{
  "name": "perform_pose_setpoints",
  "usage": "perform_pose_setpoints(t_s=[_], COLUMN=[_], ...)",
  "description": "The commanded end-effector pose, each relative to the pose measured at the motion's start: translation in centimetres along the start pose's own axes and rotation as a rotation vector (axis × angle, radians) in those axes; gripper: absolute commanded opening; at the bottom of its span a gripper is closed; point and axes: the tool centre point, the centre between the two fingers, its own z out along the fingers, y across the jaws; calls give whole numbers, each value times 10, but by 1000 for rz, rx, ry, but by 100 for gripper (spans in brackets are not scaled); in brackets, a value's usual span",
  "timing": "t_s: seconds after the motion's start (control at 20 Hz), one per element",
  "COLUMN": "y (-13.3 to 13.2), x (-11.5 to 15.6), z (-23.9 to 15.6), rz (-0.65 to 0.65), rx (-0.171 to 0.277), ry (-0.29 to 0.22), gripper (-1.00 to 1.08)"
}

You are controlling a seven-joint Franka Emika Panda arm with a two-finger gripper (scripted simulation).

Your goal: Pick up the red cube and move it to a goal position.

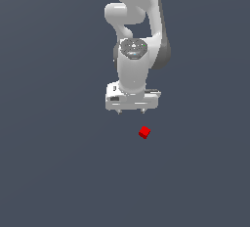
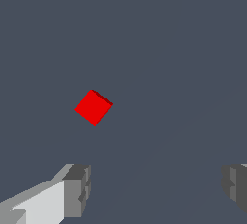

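The red cube [image 1: 144,132] is a tiny bright red block lying on the flat grey surface, turned at an angle. My white gripper [image 1: 131,111] hangs above the surface, with the cube lower in the exterior view and a little toward its right, apart from the fingers. In the wrist view the red cube [image 2: 93,107] lies beyond the two grey fingertips [image 2: 77,189], which stand wide apart with nothing between them. The gripper [image 2: 155,189] is open and holds nothing.
The white arm [image 1: 136,30] rises behind the gripper in the exterior view. A plain dark grey surface [image 1: 58,172] spreads all around the cube.
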Motion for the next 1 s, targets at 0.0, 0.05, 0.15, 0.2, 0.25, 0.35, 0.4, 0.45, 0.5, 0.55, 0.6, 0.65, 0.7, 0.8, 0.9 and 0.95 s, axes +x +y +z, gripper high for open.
perform_pose_setpoints(t_s=[0.0, 0.05, 0.15, 0.2, 0.25, 0.35, 0.4, 0.45, 0.5, 0.55, 0.6, 0.65, 0.7, 0.8, 0.9, 0.95], y=[0, 0, -1, -1, -2, -3, -4, -5, -7, -8, -10, -11, -13, -17, -21, -24], x=[0, 0, 0, 0, 0, 0, 0, 0, 1, 1, 1, 1, 2, 2, 4, 4], z=[0, 0, 1, 2, 3, 6, 8, 10, 12, 15, 18, 21, 24, 31, 40, 44], rz=[0, 1, 5, 9, 14, 28, 36, 46, 57, 69, 82, 96, 112, 147, 186, 208], rx=[0, 0, 0, 0, 0, 0, -1, -1, -1, -1, -1, -2, -2, -3, -3, -4], ry=[0, 0, 0, 0, 1, 1, 1, 2, 2, 2, 3, 3, 4, 5, 7, 8], gripper=[100, 100, 100, 100, 100, 100, 100, 100, 100, 100, 100, 100, 100, 100, 100, 100])
